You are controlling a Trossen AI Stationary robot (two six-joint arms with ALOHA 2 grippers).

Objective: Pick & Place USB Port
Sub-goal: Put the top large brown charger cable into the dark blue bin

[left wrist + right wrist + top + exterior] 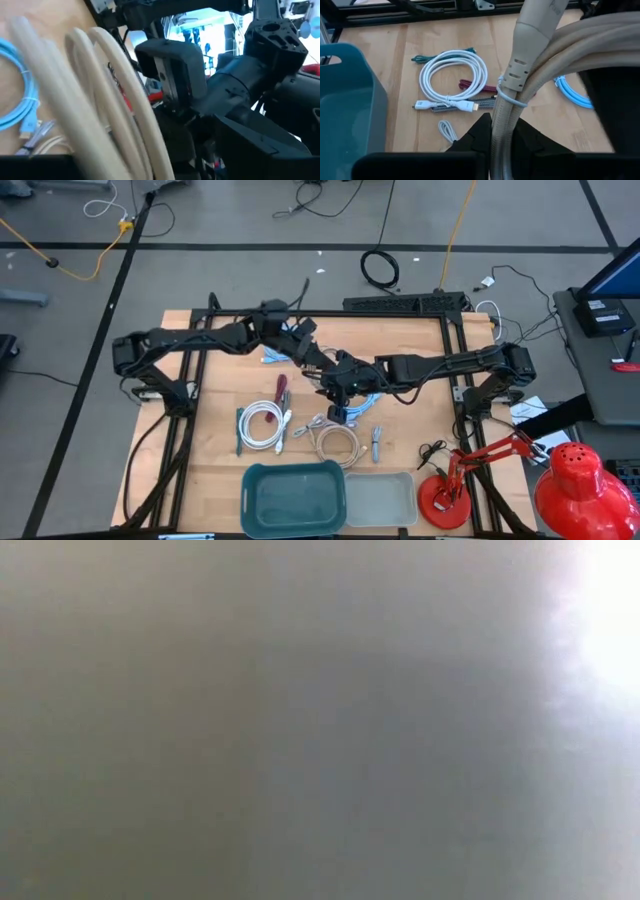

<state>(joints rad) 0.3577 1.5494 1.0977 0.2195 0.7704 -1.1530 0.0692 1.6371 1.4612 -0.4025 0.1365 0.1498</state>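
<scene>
Two dark robot arms meet over the middle of a wooden table (410,340), with a bundled beige cable (520,85) caught between them. The right gripper (501,150) is clamped on the bundle: its wrist camera shows the looped strands running up from between its closed fingers, tied by a thin clear band just below a ribbed beige strain relief. The cable is thick and cream-coloured, its jacket smooth; its connector end is cut off by the frame edge, and some faint writing shows on the connector. The left gripper (322,368) sits just left of the right one; its wrist camera sees the same beige strands close up, with the right arm's wrist behind them, and its fingers are apart, but whether they are closing cannot be told.

On the table lie a coiled white cable (452,75) with a white plug, a second beige coil (338,442) nearer the front, a light-blue cable (572,92) and a short grey cable (376,443). A teal bin (293,498) and a clear tray (380,498) stand side by side at the near edge; a red desk lamp (570,480) is at the near right. The low camera shows only a grey blur.
</scene>
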